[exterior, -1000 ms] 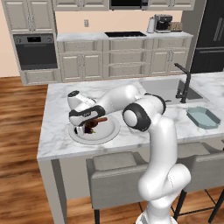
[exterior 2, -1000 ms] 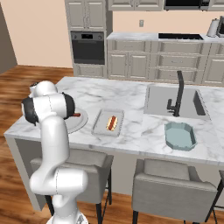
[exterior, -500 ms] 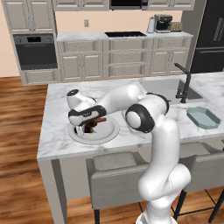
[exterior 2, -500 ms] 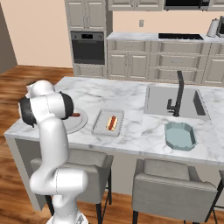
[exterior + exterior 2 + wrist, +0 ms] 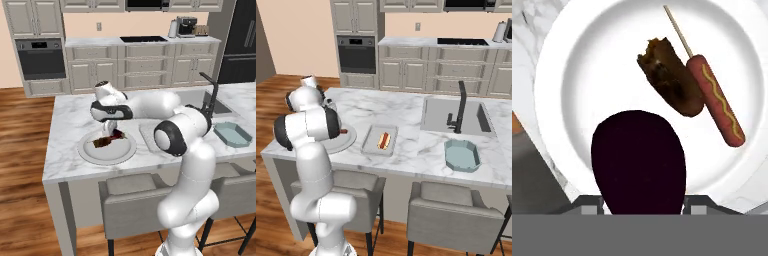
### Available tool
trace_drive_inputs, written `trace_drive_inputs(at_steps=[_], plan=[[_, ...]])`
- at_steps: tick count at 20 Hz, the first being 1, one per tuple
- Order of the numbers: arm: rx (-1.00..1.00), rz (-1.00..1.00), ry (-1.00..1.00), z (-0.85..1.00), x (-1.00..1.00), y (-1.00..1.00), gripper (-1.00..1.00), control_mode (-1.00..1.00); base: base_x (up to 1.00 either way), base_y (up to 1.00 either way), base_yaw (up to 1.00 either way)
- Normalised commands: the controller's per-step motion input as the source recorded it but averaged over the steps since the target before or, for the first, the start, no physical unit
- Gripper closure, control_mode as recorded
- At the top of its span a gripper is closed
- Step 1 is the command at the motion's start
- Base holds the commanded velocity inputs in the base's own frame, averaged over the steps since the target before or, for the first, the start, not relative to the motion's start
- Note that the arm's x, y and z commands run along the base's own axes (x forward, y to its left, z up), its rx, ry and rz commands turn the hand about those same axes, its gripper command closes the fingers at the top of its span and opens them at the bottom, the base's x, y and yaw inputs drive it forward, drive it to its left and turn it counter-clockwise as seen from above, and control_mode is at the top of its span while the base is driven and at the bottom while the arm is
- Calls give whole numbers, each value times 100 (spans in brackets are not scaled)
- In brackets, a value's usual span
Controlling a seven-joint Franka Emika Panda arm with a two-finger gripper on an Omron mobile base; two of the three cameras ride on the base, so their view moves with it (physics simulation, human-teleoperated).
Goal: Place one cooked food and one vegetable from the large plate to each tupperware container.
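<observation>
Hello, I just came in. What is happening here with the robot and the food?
The white robot arm reaches over the large plate on the marble island, and its gripper holds a dark purple vegetable, probably an eggplant, above it. On the plate lie a corn dog on a stick and a brown piece of cooked food. The pale rectangular container already holds a hot dog. The teal container by the sink looks empty.
</observation>
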Motion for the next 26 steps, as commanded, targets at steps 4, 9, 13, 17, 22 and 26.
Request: trace_drive_inputs(at_steps=[4, 9, 13, 17, 22, 26], plan=[[3, -61, 8, 34, 12, -100, 100, -100, 0, 0, 0], [3, -57, -1, 6, 25, -100, 100, -100, 0, 0, 0], [14, -54, -1, -12, 25, -100, 100, -100, 0, 0, 0], [13, -50, -4, -15, 11, -100, 100, -100, 0, 0, 0], [0, -43, -3, -61, 2, -44, 100, -100, 0, 0, 0], [-6, -34, 0, -58, 41, -2, 100, -100, 0, 0, 0]])
